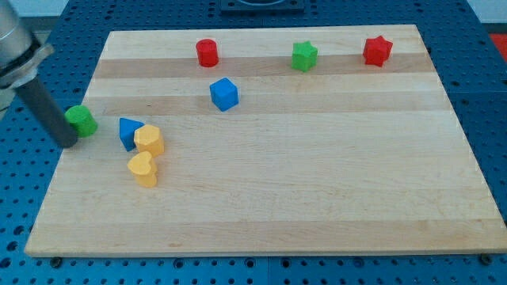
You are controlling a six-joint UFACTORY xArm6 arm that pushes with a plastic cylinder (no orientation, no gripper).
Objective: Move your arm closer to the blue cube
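The blue cube sits on the wooden board in the upper middle-left. My tip is at the board's left edge, far to the left of and below the blue cube. The tip stands just left of a green cylinder, touching or nearly touching it. The rod slants up toward the view's top left corner.
A blue triangular block lies next to a yellow block, with a yellow heart below them. Along the view's top stand a red cylinder, a green star and a red star. The board's left edge runs close by.
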